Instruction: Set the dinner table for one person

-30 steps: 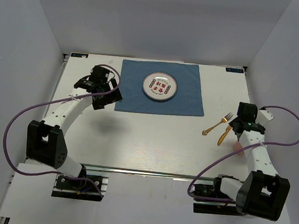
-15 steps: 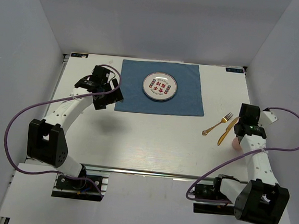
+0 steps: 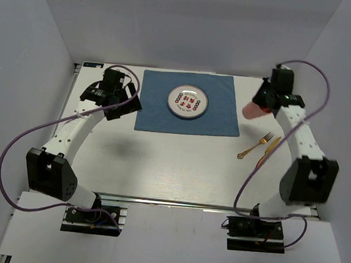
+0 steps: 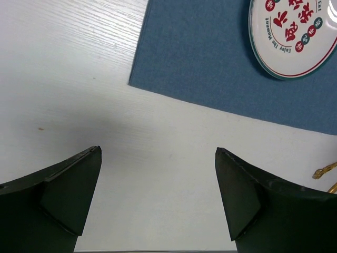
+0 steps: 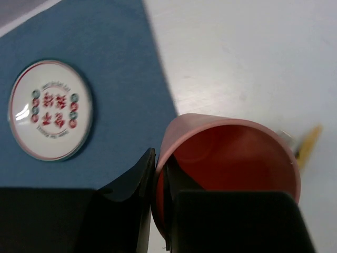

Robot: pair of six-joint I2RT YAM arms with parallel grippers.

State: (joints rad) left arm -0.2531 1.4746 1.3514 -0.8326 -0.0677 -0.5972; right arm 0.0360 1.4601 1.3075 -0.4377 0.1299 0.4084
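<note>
R gripper (image 5: 160,169) is clamped on the wall of a pink cup (image 5: 226,158): one finger inside the rim, one outside, jaws nearly together w/ just the cup wall between them. Cup mouth faces the wrist cam. From the top cam the cup (image 3: 252,110) looks tipped and held up off the surface, hanging from the R gripper (image 3: 265,101) just right of the blue placemat (image 3: 158,114), near its far right corner. L gripper (image 4: 158,195) is wide open, nothing between the fingers, nothing touched, bare white tabletop below it. From above the L gripper (image 3: 119,105) sits just off the placemat's left edge, by the near left corner. White plate (image 3: 187,102) w/ red and green print sits on the placemat, roughly in the middle, towards the far side. Gold fork (image 3: 255,146) and gold knife (image 3: 271,147) lie side by side at an angle, right of the placemat and nearer the arm bases, well apart from the plate. The dinner table (image 3: 179,162) is the big white top under everything, both arms bolted at its near edge.
</note>
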